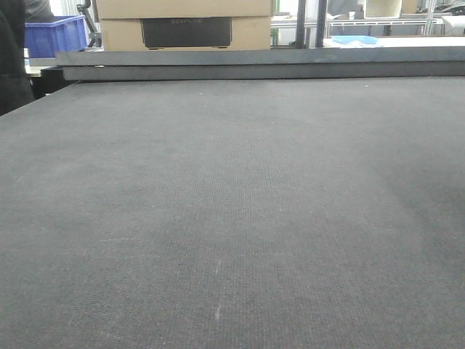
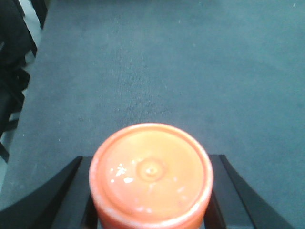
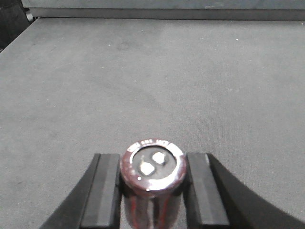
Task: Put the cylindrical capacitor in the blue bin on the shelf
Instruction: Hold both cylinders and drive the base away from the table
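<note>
Left tool (image 2: pixel 150 191) clamped on the orange cylindrical capacitor (image 2: pixel 151 174) near the bench's (image 1: pixel 232 218) left edge, right tool (image 3: pixel 152 191) clamped on a dark-red cylinder (image 3: pixel 152 167) — carry step, I'd say — next needs the shelf, unseen here.

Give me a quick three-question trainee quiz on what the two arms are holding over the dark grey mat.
1. True or false: the left gripper holds the smooth orange cylinder between its jaws.
2. Which holds the dark red cylinder with two metal terminals: A, left gripper; B, right gripper?
3. Fill in: the blue plastic bin appears in the front view's upper ___ corner.
Key: 1 true; 2 B; 3 left.
</note>
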You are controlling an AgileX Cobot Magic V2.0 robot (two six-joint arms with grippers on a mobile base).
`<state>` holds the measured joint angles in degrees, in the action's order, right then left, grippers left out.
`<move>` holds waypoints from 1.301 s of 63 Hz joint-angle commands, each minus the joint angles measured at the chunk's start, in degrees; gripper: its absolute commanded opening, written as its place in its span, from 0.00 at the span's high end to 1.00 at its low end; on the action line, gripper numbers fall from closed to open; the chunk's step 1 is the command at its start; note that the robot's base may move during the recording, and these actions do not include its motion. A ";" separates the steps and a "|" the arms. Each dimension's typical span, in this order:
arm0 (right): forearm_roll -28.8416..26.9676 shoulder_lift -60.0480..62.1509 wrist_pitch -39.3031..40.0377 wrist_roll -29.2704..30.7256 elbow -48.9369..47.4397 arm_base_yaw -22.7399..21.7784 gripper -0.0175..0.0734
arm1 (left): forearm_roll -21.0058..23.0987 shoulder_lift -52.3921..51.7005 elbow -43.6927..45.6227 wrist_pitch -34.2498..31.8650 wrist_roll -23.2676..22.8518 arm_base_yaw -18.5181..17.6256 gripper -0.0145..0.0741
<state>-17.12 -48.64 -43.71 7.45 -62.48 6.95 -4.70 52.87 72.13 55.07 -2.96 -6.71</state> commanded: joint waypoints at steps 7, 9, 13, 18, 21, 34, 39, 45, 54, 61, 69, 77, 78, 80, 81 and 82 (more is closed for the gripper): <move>0.27 0.43 0.94 0.15 -0.57 0.06 0.98 | 0.03 -0.25 -0.06 -0.75 -0.34 0.28 0.96; 0.27 0.43 0.94 0.15 -0.57 0.06 0.98 | 0.03 -0.25 -0.06 -0.75 -0.34 0.28 0.96; 0.27 0.43 0.94 0.15 -0.57 0.06 0.98 | 0.03 -0.25 -0.06 -0.75 -0.34 0.28 0.96; 0.27 0.43 0.94 0.15 -0.57 0.06 0.98 | 0.03 -0.25 -0.06 -0.75 -0.34 0.28 0.96; 0.27 0.43 0.94 0.15 -0.57 0.06 0.98 | 0.03 -0.25 -0.06 -0.75 -0.34 0.28 0.96; 0.27 0.43 0.94 0.15 -0.57 0.06 0.98 | 0.03 -0.25 -0.06 -0.75 -0.34 0.28 0.96; 0.27 0.43 0.94 0.15 -0.57 0.06 0.98 | 0.03 -0.25 -0.06 -0.75 -0.34 0.28 0.96; 0.27 0.43 0.94 0.15 -0.57 0.06 0.98 | 0.03 -0.25 -0.06 -0.75 -0.34 0.28 0.96; 0.27 0.43 0.94 0.15 -0.57 0.06 0.98 | 0.03 -0.25 -0.06 -0.75 -0.34 0.28 0.96; 0.27 0.43 0.94 0.15 -0.57 0.06 0.98 | 0.03 -0.25 -0.06 -0.75 -0.34 0.28 0.96; 0.27 0.43 0.94 0.15 -0.57 0.06 0.98 | 0.03 -0.25 -0.06 -0.75 -0.34 0.28 0.96; 0.27 0.43 0.94 0.15 -0.57 0.06 0.98 | 0.03 -0.25 -0.06 -0.75 -0.34 0.28 0.96; 0.24 0.32 0.94 0.15 -0.57 0.06 0.98 | 0.03 -0.25 -0.06 -0.75 -0.34 0.28 0.96; 0.24 0.19 0.94 0.15 -0.57 0.06 0.98 | 0.03 -0.25 -0.06 -0.75 -0.34 0.28 0.96; 0.24 0.07 1.07 0.15 -0.57 0.06 0.98 | 0.03 -0.25 -0.06 -0.75 -0.34 0.28 0.96; 0.24 0.02 1.07 0.15 -0.57 0.06 0.98 | 0.03 -0.25 -0.06 -0.75 -0.34 0.28 0.96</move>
<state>-17.12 -48.64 -43.81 7.45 -62.60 6.95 -4.80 52.87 72.04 55.16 -3.08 -6.71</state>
